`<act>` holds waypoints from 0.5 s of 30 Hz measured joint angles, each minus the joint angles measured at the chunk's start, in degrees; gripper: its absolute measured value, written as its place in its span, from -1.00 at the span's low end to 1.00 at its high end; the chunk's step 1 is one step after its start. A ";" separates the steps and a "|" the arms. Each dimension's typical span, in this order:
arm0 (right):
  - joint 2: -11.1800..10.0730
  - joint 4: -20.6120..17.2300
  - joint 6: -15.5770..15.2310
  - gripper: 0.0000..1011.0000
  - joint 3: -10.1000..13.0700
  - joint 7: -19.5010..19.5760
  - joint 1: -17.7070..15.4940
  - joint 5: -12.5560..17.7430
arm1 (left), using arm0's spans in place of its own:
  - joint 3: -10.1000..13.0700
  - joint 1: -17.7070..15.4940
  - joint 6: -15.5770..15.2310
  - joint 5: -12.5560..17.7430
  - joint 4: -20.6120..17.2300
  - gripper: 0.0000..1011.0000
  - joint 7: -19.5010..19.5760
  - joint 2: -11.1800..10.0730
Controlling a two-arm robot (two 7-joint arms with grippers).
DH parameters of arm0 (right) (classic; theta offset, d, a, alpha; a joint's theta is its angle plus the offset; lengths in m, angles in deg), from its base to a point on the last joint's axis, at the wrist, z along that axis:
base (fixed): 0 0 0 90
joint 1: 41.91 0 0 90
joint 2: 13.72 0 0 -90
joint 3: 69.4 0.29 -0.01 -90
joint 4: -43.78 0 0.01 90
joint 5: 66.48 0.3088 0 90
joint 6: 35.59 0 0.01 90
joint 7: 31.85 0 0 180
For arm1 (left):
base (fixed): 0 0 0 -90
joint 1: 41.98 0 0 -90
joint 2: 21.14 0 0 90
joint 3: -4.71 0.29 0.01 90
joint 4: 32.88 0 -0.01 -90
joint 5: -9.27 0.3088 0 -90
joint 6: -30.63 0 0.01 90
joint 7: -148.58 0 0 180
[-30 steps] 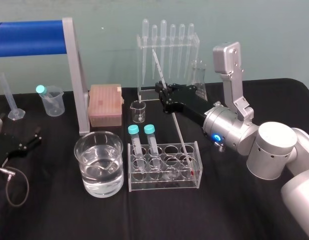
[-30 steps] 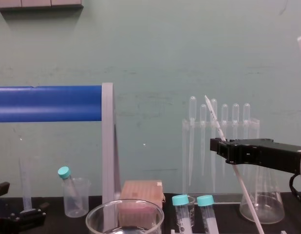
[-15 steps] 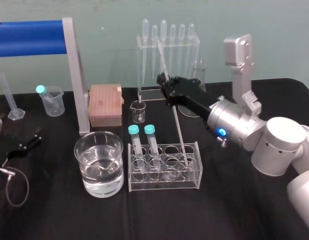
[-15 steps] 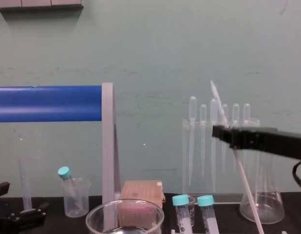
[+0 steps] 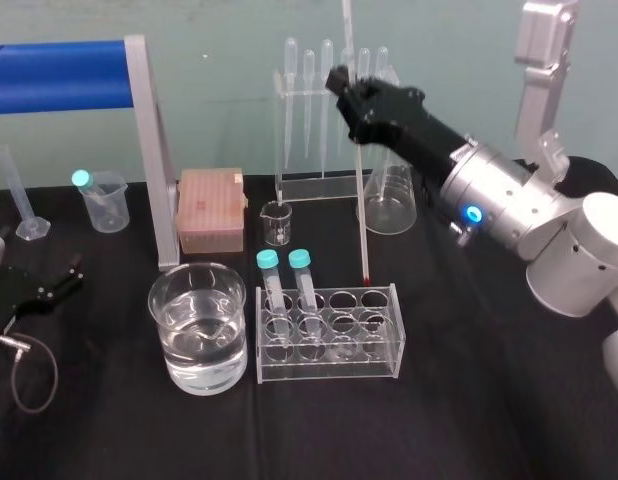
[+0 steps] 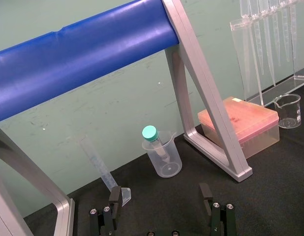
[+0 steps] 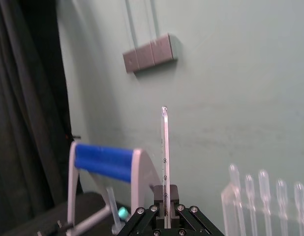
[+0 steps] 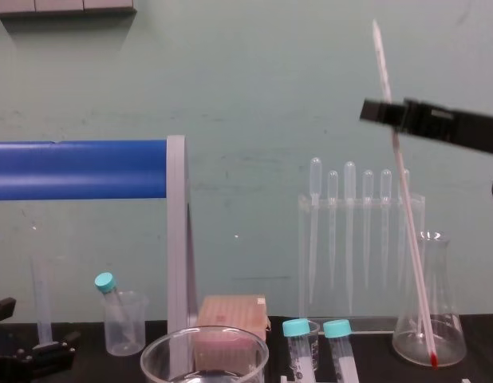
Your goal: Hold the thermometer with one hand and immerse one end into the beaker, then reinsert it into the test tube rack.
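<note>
The right gripper (image 5: 346, 85) is raised above the surface (image 5: 469, 400), its fingers closed on the upper part of the thermometer (image 5: 361, 200). The thermometer hangs near upright, slightly tilted. Its red tip is just above the rear right of the test tube rack (image 5: 329, 368) and appears clear of it. The beaker (image 5: 199, 275), part-filled with clear liquid, stands just left of the rack. The left gripper (image 6: 159, 192) rests at the surface's left edge, fingers spread apart, holding nothing.
</note>
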 joint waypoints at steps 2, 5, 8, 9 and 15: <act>-0.01 -0.32 0.74 -0.89 0.08 -0.38 0.62 0.76 | 0.00 0.00 0.00 0.00 0.00 0.99 0.00 0.00; 0.06 -0.42 2.13 -0.89 -0.05 -0.98 1.45 1.36 | 0.00 0.00 0.00 0.00 0.00 0.99 0.00 0.00; 0.38 -0.05 4.18 -0.89 -0.47 -1.71 2.27 1.67 | 0.00 0.00 0.00 0.00 0.00 0.99 0.00 0.00; 0.52 0.16 4.81 -0.89 -0.63 -1.95 2.49 1.74 | 0.00 0.00 0.00 0.00 0.00 0.99 0.00 0.00; 1.89 2.26 9.48 -0.89 -2.25 -4.65 4.22 2.89 | 0.00 0.00 0.00 0.00 0.00 0.99 0.00 0.00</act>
